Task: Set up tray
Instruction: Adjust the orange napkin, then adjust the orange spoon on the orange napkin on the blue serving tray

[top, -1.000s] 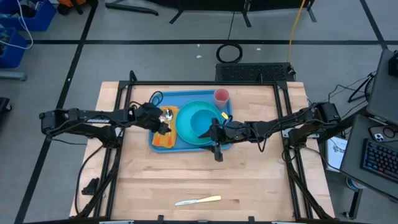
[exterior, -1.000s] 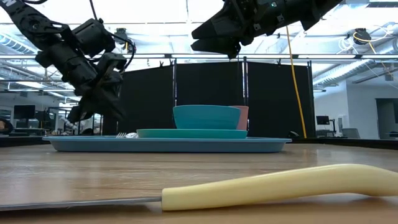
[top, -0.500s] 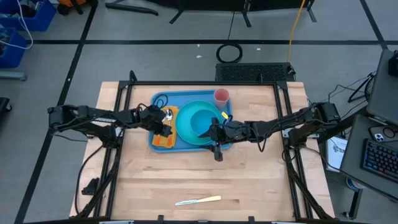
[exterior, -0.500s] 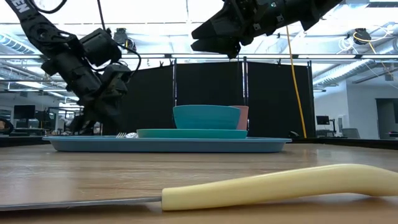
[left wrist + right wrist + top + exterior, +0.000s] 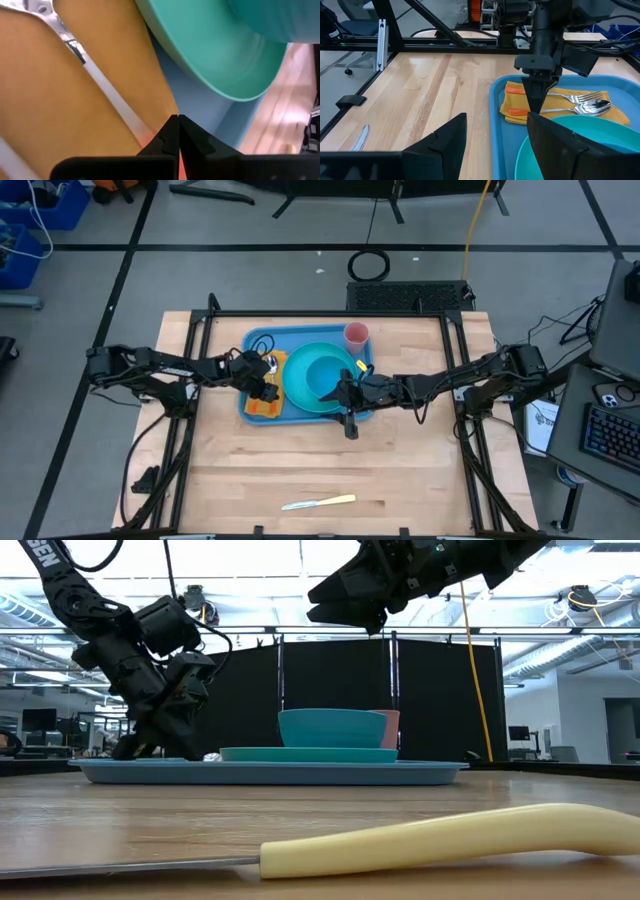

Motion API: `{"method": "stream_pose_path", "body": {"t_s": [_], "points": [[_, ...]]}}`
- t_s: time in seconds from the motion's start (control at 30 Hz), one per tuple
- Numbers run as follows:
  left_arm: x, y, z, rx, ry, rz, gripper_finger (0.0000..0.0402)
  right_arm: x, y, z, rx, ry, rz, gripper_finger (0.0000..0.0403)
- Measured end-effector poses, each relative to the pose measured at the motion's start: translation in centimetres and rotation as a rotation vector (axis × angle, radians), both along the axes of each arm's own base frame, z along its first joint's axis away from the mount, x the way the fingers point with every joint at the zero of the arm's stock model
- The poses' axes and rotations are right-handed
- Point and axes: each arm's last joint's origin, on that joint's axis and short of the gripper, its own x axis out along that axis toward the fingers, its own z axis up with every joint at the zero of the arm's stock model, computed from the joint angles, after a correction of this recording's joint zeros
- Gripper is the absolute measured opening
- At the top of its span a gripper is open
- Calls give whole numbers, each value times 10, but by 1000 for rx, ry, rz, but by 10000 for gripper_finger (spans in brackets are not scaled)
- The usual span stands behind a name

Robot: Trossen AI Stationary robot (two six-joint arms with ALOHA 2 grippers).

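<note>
Left gripper (image 5: 537, 107): fingers pressed together, tips down on folded orange cloth napkin (image 5: 520, 105), at nine o'clock of round teal plate (image 5: 322, 380). Right gripper (image 5: 347, 395): jaws half open, empty, over large light-blue plastic tray (image 5: 257, 340). Best lifted straight, sparing the metal fork (image 5: 582, 97) beside.

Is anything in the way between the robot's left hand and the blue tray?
Yes. The left hand is shut and pointing down at the orange napkin, which lies on the tray beside the teal plate. The napkin covers the tray floor there.
</note>
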Motion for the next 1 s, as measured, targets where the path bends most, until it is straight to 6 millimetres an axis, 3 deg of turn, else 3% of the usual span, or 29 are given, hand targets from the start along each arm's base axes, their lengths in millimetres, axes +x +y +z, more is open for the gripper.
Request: {"method": "stream_pose_path", "body": {"t_s": [0.57, 0.77, 1.0], "points": [[-4, -1, -8, -18, 88, 29, 5, 0, 0, 0, 0, 0, -1, 196], [4, 1, 3, 78, -48, 51, 5, 0, 0, 0, 2, 1, 6, 196], [7, -5, 9, 49, -100, 2, 21, 0, 4, 0, 10, 1, 37, 196]]}}
